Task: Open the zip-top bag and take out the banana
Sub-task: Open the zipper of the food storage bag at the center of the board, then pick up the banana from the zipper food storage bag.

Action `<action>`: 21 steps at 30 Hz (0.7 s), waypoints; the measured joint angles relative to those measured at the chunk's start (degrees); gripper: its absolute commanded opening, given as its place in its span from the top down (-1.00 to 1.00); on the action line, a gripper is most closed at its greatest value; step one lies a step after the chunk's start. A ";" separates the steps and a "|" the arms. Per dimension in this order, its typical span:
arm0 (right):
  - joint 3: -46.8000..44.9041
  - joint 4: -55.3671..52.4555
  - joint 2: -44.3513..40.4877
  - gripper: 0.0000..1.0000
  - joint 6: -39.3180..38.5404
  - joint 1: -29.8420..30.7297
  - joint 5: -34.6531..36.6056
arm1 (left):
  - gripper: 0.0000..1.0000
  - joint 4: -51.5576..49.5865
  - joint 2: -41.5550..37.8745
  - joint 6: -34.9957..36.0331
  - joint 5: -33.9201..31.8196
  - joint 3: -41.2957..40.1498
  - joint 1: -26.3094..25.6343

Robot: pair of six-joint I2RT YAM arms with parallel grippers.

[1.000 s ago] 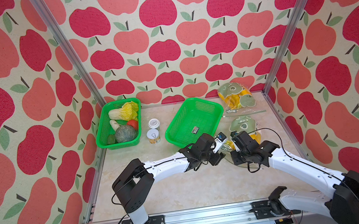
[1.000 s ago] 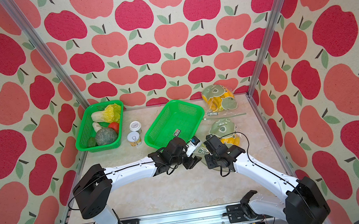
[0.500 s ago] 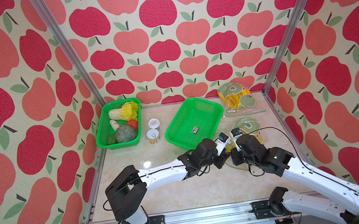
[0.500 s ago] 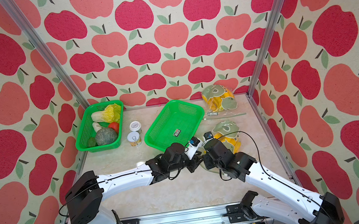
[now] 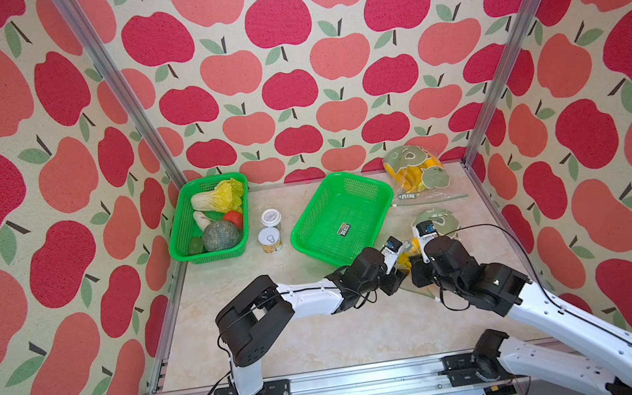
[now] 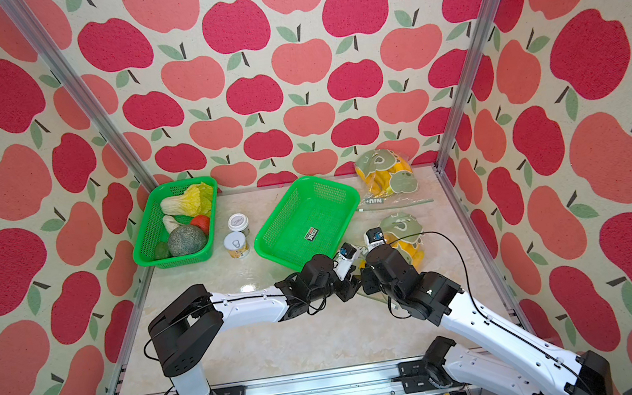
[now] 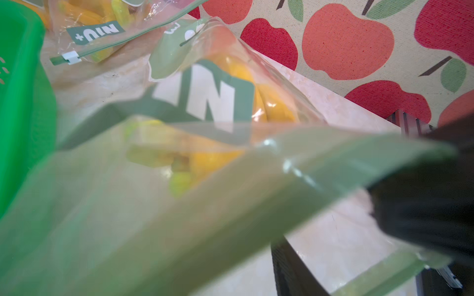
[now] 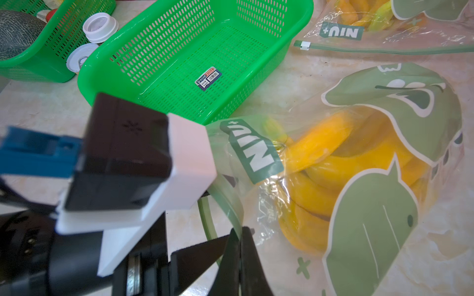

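Right wrist: right gripper (image 8: 239,252) is clamping zip-top bag (image 8: 372,166) rim beside basket (image 8: 179,51).
Left gripper (image 5: 398,275): grip unclear.
Next: you're widening mouth for banana (image 8: 320,138).

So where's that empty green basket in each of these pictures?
In both top views: empty green basket near the picture's middle.
Left wrist: basket, a blurred green wall at the picture's edge.
Right wrist: basket large, sticker on its floor.
Shared landmark: far banana bag beside it.

left end effector (image 5: 399,273) nudged frontward, left elbow (image 5: 256,324) swung inward
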 measured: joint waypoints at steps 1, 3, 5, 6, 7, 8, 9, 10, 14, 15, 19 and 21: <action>-0.13 0.28 0.00 0.92 0.28 0.00 0.00 | -0.10 0.39 0.68 0.09 -0.26 0.35 0.02; -0.35 0.68 0.00 0.92 0.70 0.00 -0.02 | -0.25 0.55 1.84 0.33 -0.81 1.46 0.04; -0.74 1.22 0.00 0.92 1.01 0.00 0.00 | -0.26 0.61 2.82 0.76 -1.53 2.82 0.20; -0.92 1.44 0.00 0.92 1.14 0.00 0.00 | -0.65 0.68 3.19 0.85 -1.79 3.41 0.33; -1.05 1.49 0.02 0.92 1.33 0.00 -0.02 | -0.97 0.83 3.52 1.07 -1.97 3.98 0.55; -1.16 1.70 0.02 0.91 1.55 0.00 0.00 | -0.96 1.03 3.72 1.31 -2.16 4.42 0.70; -1.22 1.81 0.02 0.90 1.70 0.00 0.02 | -0.96 1.18 3.82 1.33 -2.36 4.74 0.83; -1.22 1.84 0.02 0.85 2.03 0.00 0.22 | -0.96 1.38 3.98 1.31 -2.38 5.01 1.03; -1.73 1.84 -0.04 0.57 3.56 -0.70 0.42 | -0.98 1.66 4.59 1.31 -2.38 5.20 1.97; -2.01 1.81 -0.26 0.44 3.91 -1.38 0.11 | -0.99 1.66 4.74 1.33 -2.38 5.25 2.23; -2.99 0.76 -2.97 0.00 6.12 -7.93 -2.89 | -0.96 1.57 5.57 1.77 -2.34 6.01 3.19; -3.04 -0.02 -5.25 -0.08 6.91 -12.76 -5.40 | -0.93 1.42 5.75 2.43 -2.27 6.69 3.41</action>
